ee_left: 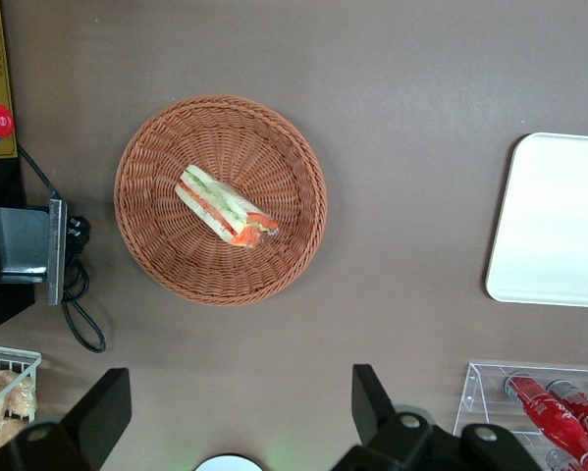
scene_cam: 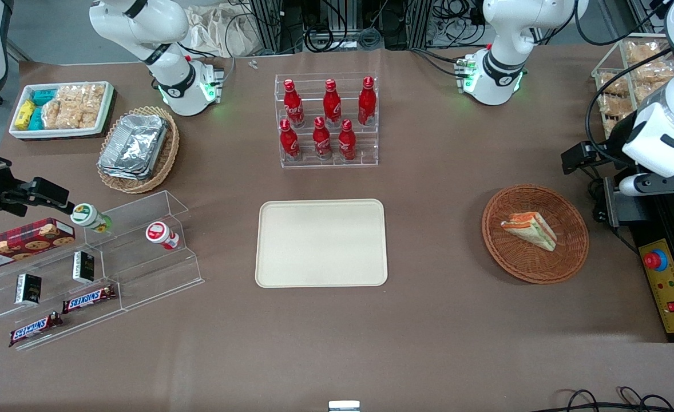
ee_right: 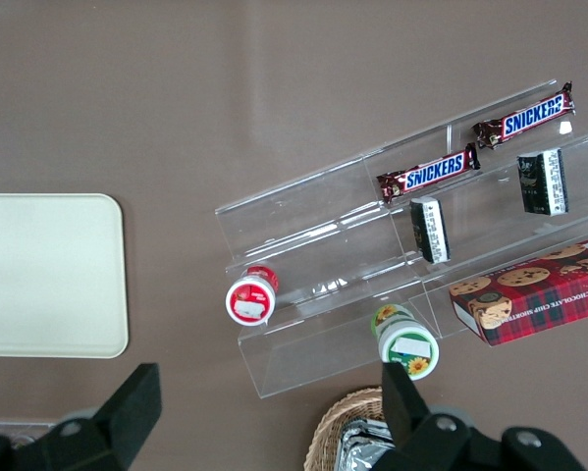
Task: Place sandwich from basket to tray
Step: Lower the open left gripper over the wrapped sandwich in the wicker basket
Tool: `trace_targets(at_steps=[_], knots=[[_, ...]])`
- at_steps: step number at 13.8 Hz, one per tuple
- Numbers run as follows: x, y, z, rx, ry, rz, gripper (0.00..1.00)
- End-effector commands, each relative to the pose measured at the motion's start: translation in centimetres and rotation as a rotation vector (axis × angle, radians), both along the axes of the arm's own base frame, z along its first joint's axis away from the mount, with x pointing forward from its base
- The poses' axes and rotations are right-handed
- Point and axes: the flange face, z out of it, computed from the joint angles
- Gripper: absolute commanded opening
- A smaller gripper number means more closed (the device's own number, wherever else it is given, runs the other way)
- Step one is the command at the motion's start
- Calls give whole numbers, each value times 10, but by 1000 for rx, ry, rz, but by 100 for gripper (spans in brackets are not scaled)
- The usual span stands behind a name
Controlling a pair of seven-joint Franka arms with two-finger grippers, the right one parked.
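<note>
The sandwich (scene_cam: pixel 530 230) (ee_left: pixel 225 206), a white-bread wedge with orange, red and green layers, lies on its side in the round reddish-brown wicker basket (scene_cam: pixel 566 263) (ee_left: pixel 156 255). The cream-beige tray (scene_cam: pixel 321 242) (ee_left: pixel 559 226) lies bare at the middle of the table, toward the parked arm's end from the basket. My gripper (ee_left: pixel 240 407) hangs high above the table, open, with nothing between its black fingers (ee_left: pixel 372 400). It is farther from the front camera than the basket and well apart from the sandwich.
A clear rack of red cola bottles (scene_cam: pixel 326 120) (ee_left: pixel 554 407) stands farther from the front camera than the tray. A yellow control box with a red button (scene_cam: pixel 666 280) and a grey bracket (ee_left: pixel 24 255) with cables sit beside the basket at the working arm's end.
</note>
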Motion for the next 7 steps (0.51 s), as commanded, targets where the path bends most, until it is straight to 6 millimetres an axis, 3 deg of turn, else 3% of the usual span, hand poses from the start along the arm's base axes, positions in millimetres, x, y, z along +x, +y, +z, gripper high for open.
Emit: trace_targets(at_steps=[1,3,5,7], knots=[[2,-2,3,2,-2,10,100],[5,0,0,4,3,15,100],[17,3,-23,8,39,30,100],[25,23,-44,-29,82,84,100]])
